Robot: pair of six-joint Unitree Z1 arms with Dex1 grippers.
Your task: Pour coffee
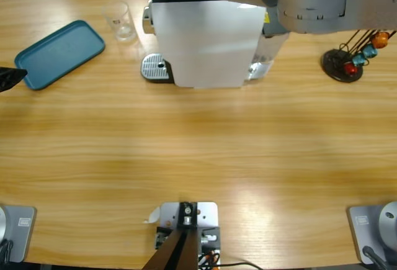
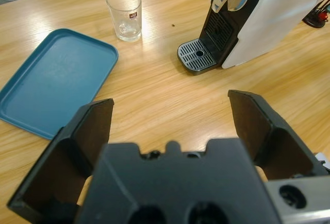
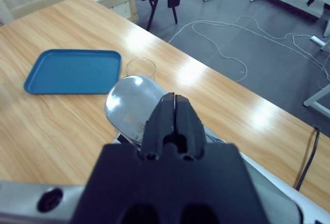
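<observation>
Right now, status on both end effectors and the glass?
Left end effector open, empty. Right end effector shut above white coffee machine. Clear drinking glass beside teal tray, not under spout.

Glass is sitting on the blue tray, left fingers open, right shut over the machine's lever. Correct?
Not quite: the glass stands on the table beside the blue tray, not on it, as the left wrist view shows. The rest holds.

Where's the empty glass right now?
In the high view the glass stands upright near the table's far edge, between the blue tray and the white coffee machine, not on the drip grate.
</observation>
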